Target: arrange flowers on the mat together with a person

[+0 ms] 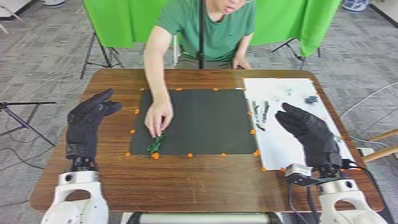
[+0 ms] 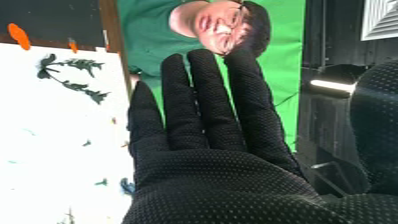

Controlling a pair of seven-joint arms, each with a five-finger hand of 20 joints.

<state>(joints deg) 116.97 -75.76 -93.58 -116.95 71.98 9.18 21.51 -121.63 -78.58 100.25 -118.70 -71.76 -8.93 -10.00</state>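
In the head view, my left hand (image 1: 86,120) is mostly closed above the table's left side, beside the black mat (image 1: 209,120). My right hand (image 1: 306,127) is open over the white sheet (image 1: 275,155) on the right. A person's hand (image 1: 159,116) is at a green sprig (image 1: 155,144) on the mat's lower left part. Dark stems (image 1: 259,112) and a bluish flower (image 1: 311,100) lie on the white sheet. In the right wrist view, my right hand (image 2: 213,170) has straight fingers and holds nothing; a dark leafy sprig (image 2: 75,85) lies on the white sheet (image 2: 53,150).
Orange markers (image 1: 155,156) line the mat's edges on the brown table (image 1: 178,185). The person sits at the far side, with an arm stretched over the mat. Behind hangs a green cloth (image 1: 302,20) beside thin stands.
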